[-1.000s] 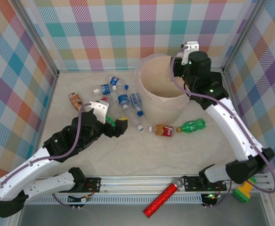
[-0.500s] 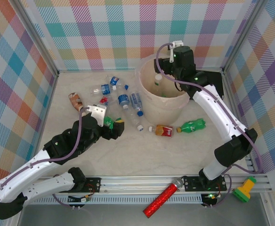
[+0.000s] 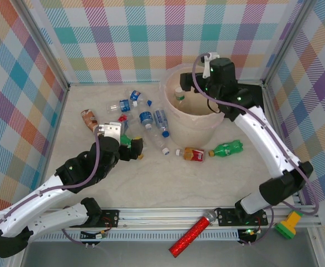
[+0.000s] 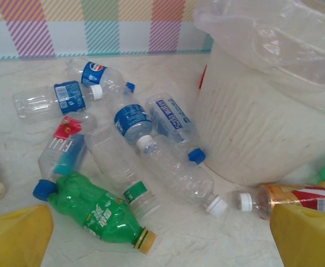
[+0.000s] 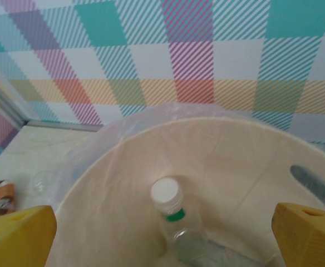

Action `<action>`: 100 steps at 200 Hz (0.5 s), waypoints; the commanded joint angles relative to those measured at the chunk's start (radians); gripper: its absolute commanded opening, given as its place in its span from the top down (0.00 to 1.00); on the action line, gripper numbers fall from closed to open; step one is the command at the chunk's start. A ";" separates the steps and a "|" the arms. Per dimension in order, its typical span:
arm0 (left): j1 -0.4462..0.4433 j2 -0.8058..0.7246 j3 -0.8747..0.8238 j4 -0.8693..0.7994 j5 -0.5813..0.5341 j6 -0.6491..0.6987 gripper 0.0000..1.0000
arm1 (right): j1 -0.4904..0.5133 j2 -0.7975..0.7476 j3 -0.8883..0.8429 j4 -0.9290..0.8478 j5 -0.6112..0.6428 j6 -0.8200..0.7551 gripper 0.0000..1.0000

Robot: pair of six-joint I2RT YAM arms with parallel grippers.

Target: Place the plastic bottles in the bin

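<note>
Jaws wide; bottles [image 4: 130, 119] heaped beside bin [image 4: 251, 128].

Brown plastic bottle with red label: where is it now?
The brown plastic bottle lies on its side right of centre in the top view, just in front of the round beige plastic bin, a green plastic bottle close on its right.

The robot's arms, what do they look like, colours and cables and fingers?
The left arm and right arm both have white link shells with black joints and black wrist housings. A purple cable loops along each arm. A pale bracket sits at each wrist. The fingers are blocky and yellow.
</note>
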 commanded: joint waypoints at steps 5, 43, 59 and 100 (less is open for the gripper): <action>0.018 0.044 0.036 -0.026 -0.082 -0.047 0.00 | 0.026 -0.100 -0.061 0.030 -0.058 0.041 0.01; 0.168 0.144 0.101 -0.092 -0.032 -0.128 0.00 | 0.031 -0.171 -0.091 0.076 -0.133 0.055 0.01; 0.258 0.169 0.111 -0.100 0.045 -0.167 0.01 | 0.033 -0.182 -0.085 0.113 -0.181 0.063 0.01; 0.438 0.229 0.133 -0.141 0.147 -0.219 0.01 | 0.040 -0.206 -0.127 0.161 -0.436 0.073 0.01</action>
